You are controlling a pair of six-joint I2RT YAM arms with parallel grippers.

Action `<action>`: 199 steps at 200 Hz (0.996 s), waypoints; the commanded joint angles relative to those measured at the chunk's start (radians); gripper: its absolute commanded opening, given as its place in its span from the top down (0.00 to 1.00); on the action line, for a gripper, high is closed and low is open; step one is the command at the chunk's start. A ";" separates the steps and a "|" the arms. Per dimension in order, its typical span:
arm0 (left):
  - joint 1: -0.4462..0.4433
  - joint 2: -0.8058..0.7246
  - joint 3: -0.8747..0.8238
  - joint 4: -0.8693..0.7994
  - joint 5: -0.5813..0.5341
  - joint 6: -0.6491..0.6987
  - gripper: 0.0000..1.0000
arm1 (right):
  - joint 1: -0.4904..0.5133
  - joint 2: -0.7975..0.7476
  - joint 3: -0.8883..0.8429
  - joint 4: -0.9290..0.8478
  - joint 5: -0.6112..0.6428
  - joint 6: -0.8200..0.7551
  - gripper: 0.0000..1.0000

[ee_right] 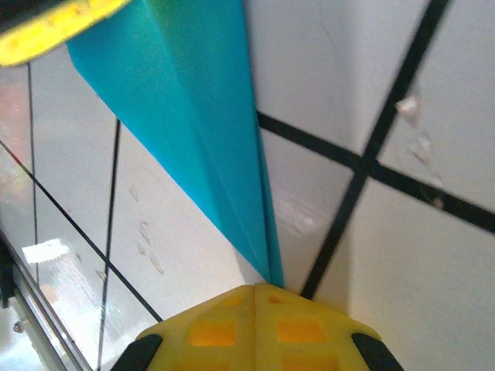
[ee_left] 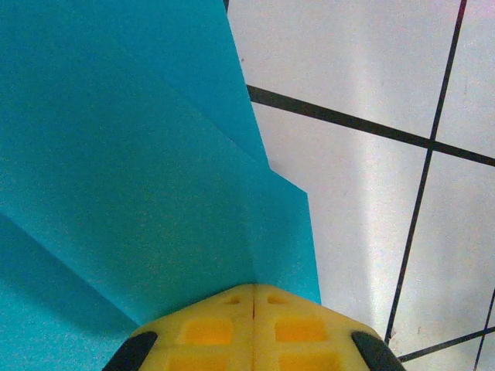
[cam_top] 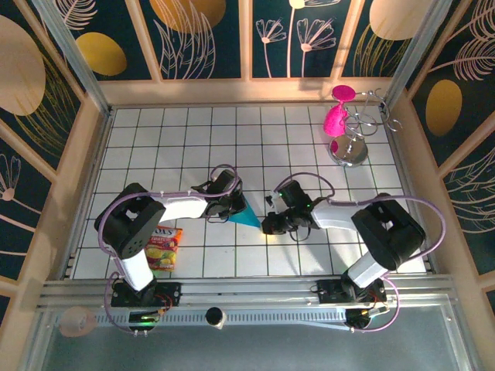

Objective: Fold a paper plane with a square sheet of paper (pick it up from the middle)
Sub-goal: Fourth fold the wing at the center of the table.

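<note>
The left gripper (ee_left: 254, 297) has its yellow fingers pressed fully together, and the wide end of the paper plane (ee_left: 139, 178) runs straight into the seam between their tips, so it appears pinched there. From those tips the turquoise paper spreads forward and to the gripper's left in overlapping folded layers. One crease leads away from the seam, and a stepped edge lies to its right over the white gridded table (ee_left: 371, 193). The right gripper (ee_right: 259, 294) is likewise closed tight. The plane's narrow pointed end comes down to the meeting line of its fingers and seems nipped between them, and the paper widens as it rises away ahead and to the left of that gripper. At the far upper left of the right wrist view, a yellow finger of the other gripper sits at the paper's broad end. From above, the plane spans the short gap between the two grippers, which face each other. A red-and-yellow snack packet (cam_top: 164, 247) lies beside the left arm, near its base. Pink goblets (cam_top: 336, 120) stand well beyond the right gripper.
</note>
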 commanded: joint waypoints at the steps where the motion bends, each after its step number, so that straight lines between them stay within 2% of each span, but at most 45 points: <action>1: 0.012 0.064 -0.039 -0.162 -0.091 0.024 0.94 | -0.016 -0.070 -0.018 -0.081 0.056 0.011 1.00; 28: 0.012 0.045 -0.038 -0.108 -0.056 0.051 0.94 | -0.015 -0.123 0.032 -0.004 0.046 0.019 1.00; 91: 0.011 0.050 -0.014 -0.015 0.015 0.171 0.94 | -0.007 0.107 0.171 0.093 0.030 0.040 1.00; 138: 0.012 0.056 0.008 -0.010 0.034 0.260 0.94 | -0.008 0.171 0.200 0.096 0.032 0.019 1.00; 199: 0.012 0.028 0.013 -0.019 0.029 0.275 0.94 | -0.004 0.214 0.203 0.082 0.037 0.007 1.00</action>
